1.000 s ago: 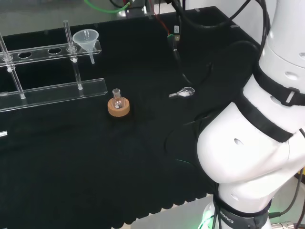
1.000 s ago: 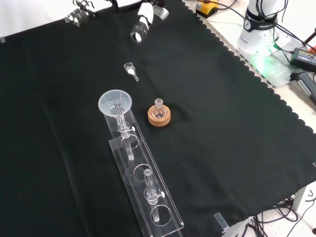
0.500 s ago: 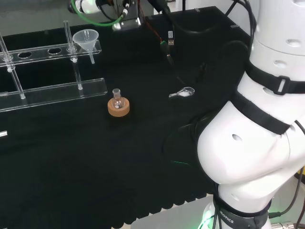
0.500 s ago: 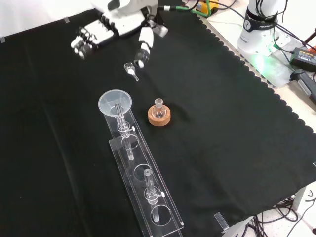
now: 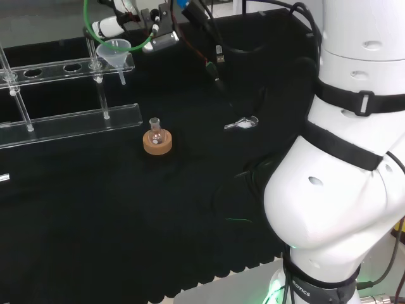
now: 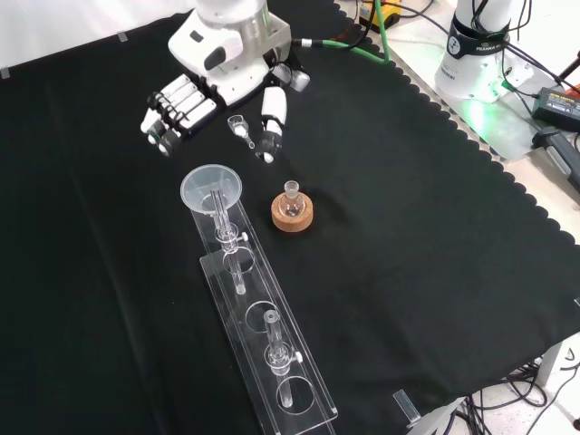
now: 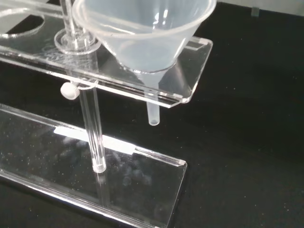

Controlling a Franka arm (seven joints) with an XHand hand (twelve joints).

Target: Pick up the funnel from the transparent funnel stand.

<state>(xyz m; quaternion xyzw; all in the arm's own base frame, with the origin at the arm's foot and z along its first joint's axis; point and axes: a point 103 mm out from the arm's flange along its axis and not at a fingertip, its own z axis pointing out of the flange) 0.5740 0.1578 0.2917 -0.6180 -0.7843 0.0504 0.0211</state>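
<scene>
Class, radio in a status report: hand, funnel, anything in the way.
Hand open, fingers straight, short of the funnel. Funnel seated in end hole of the stand, untouched. Small scoop below the hand; approach otherwise clear.

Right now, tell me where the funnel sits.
Front view: the funnel sits in the end hole of the clear stand, left of the cork-ringed flask.

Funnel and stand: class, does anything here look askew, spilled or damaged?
Nothing stands out. The funnel sits upright in the end hole of the clear stand, its stem hanging straight below the shelf. The hand is open, apart from it.
</scene>
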